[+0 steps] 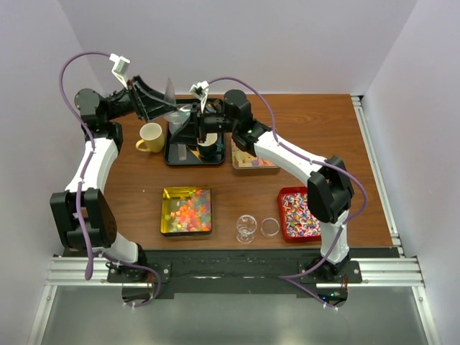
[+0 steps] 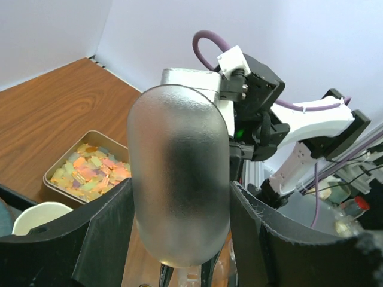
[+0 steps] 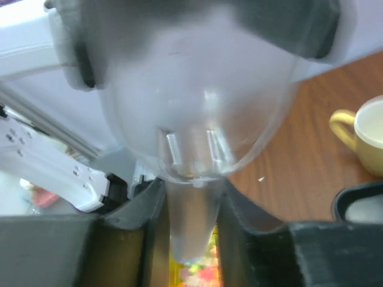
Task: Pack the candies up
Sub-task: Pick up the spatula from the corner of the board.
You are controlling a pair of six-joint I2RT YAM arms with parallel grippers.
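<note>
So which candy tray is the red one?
The front-right tray, holding the striped candies; the gold tray and silver tin aren't red.

The upper centre of the top view is crowded. The left gripper (image 1: 164, 106) and right gripper (image 1: 188, 128) meet over the black tray (image 1: 180, 160), both clamped on a clear scoop (image 1: 172, 95). A yellow mug (image 1: 150, 137) stands just left of the tray. The right arm (image 1: 287, 154) crosses above the pastel tin (image 1: 248, 164). Bare wood runs across the middle band and the upper right. A stemmed glass (image 1: 246, 228) and clear lid (image 1: 270, 228) fill the gap between the gold tin (image 1: 164, 212) and red tray (image 1: 281, 215).
</note>
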